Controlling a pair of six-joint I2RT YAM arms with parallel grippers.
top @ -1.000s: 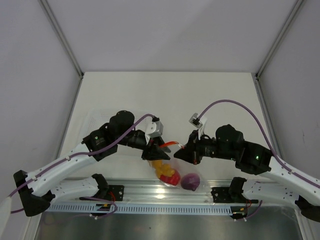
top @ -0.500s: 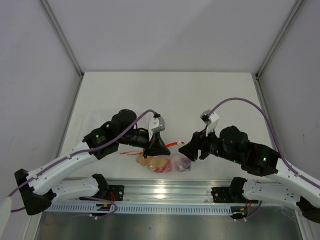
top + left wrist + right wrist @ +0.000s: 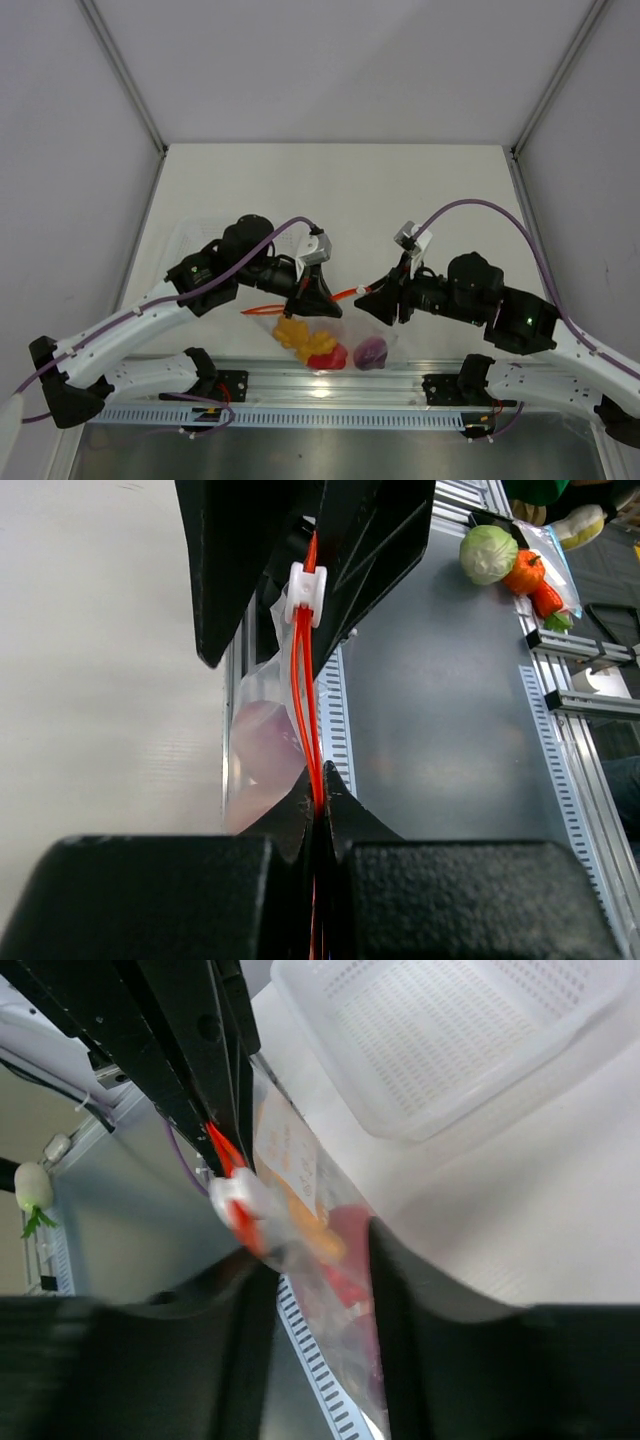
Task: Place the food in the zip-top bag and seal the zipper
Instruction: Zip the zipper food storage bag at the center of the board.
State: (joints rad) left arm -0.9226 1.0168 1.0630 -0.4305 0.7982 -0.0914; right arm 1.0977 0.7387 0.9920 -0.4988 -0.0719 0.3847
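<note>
The zip-top bag [image 3: 335, 335] hangs by its zipper [image 3: 270, 309] at the table's near edge. Inside are the orange-yellow piece [image 3: 292, 333], the red piece [image 3: 330, 355] and the purple piece [image 3: 372, 352]. My left gripper [image 3: 305, 298] is shut on the zipper, as the left wrist view shows [image 3: 318, 795]. The white slider [image 3: 306, 583] sits further along the strip, right at my right gripper's fingertips. My right gripper [image 3: 364, 298] has its jaws apart on either side of the bag's top [image 3: 315, 1260], the slider [image 3: 235, 1195] just beyond them.
A rigid clear tray [image 3: 195, 240] with a dotted base stands left of the bag and behind my left arm; it also shows in the right wrist view [image 3: 450, 1040]. A metal rail [image 3: 320, 385] runs along the near edge. Spare toy vegetables [image 3: 500, 555] lie off the table.
The bag swung up in the air half a second ago and now hangs again with the food spread out. My right gripper drew right, then came back to the slider.
</note>
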